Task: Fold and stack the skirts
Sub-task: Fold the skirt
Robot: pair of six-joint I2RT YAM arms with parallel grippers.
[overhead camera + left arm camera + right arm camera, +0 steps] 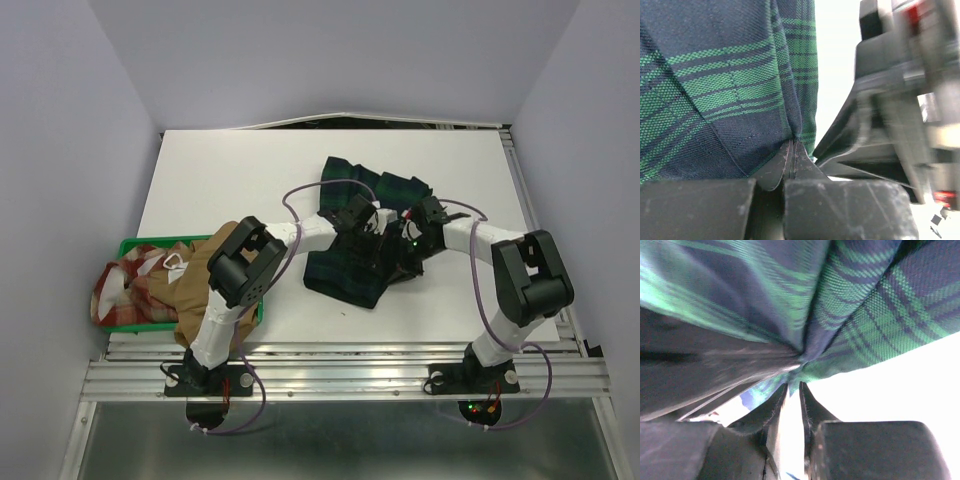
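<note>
The dark green-and-navy tartan skirt (350, 272) lies crumpled in the middle of the white table. Both grippers meet over it, the left gripper (377, 218) close beside the right gripper (405, 226). In the left wrist view the left gripper (792, 143) is shut, pinching a fold of the tartan skirt (715, 75) at its tips. In the right wrist view the right gripper (795, 386) stands slightly open, a bright gap between its fingers, with bunched tartan cloth (880, 305) just at the tips. The tan-brown skirt (200, 278) and the red-and-cream checked skirt (128, 285) lie at the left.
A green plastic tray (135, 243) at the table's near left holds the checked skirt, and the tan one drapes over its right side. The right gripper's body (890, 100) fills the right of the left wrist view. Grey walls surround the table.
</note>
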